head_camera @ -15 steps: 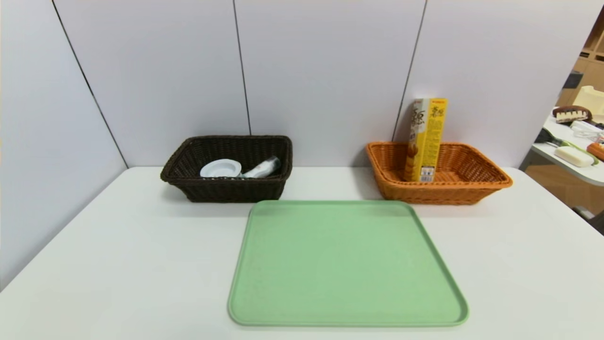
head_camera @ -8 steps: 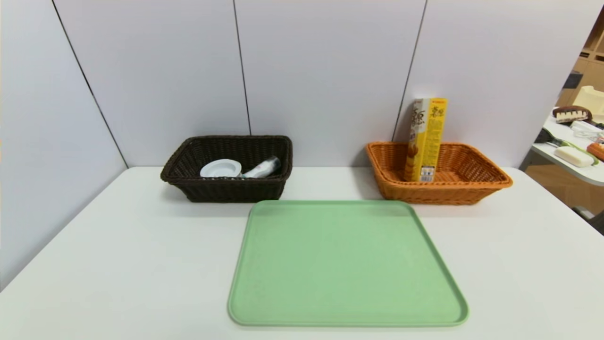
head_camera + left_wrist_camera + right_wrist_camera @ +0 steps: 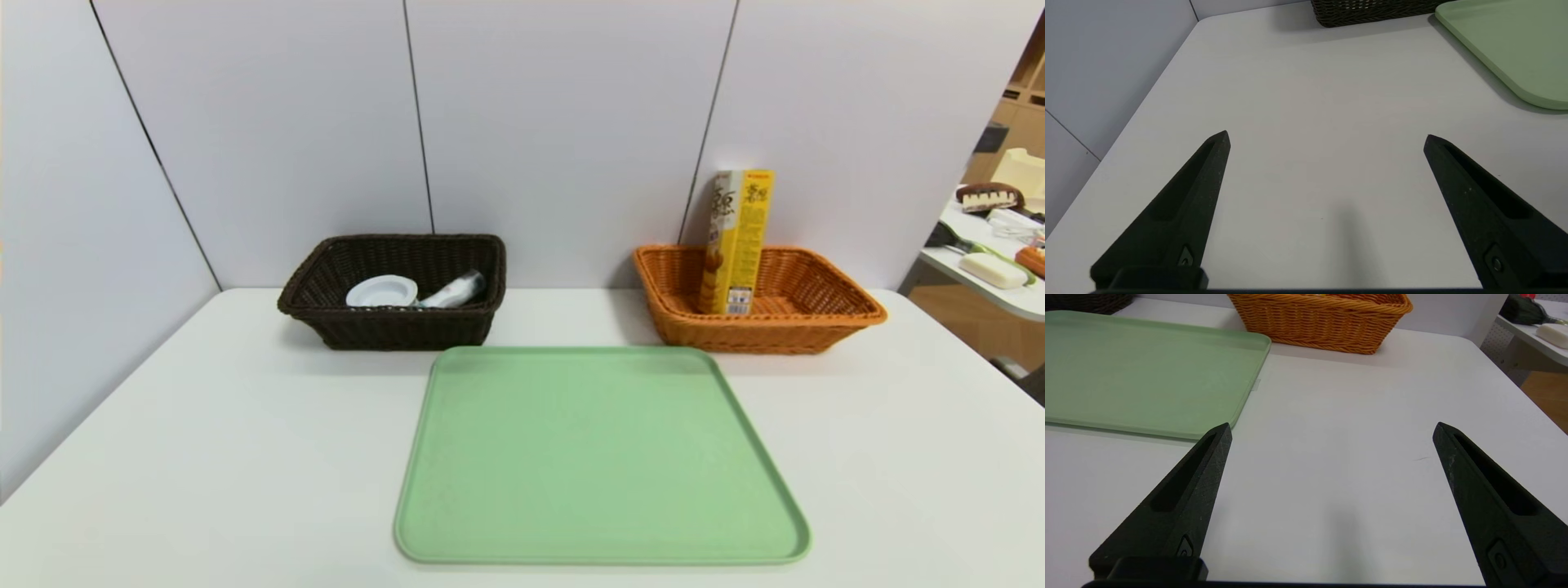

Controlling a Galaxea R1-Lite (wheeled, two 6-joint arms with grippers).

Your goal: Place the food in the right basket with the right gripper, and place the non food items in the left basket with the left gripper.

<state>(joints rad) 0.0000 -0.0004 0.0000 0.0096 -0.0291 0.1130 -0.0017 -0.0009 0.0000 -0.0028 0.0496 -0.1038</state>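
Sorted goods at rest: carton right, tub and bottle left

Nothing has shifted since the earlier frame: baskets, contents and tray lie as they did. Yellow and white carton stands, leaning slightly, inside the orange basket, right of centre in the head view, its top well above the rim. White tub and slim bottle lie in the dark brown basket, left of centre; the bottle is tilted, its lower part hidden by the front rim. Green tray, lower centre, bears no item.

Left claw: jaws wide apart, nothing between, over the worktop. Right claw: likewise spread and unladen. Both out of the head view. Sorting judged complete; no further grasp seems called for.

Handling (estimates): carton light, thin card, fairly stiff but crushable, contents probably brittle; take it across the narrow sides at mid-height, lightly. Tall shape could topple if knocked. Tub probably light, rigid, smooth; grip across its rim or sides. Bottle smooth, possibly slippery; take round the body.

Labels: large brown Chinese characters on both visible carton faces, one set appearing to include 原; small red lettering at the top, unreadable; barcode near the base. Bottle markings illegible. No brand made out.
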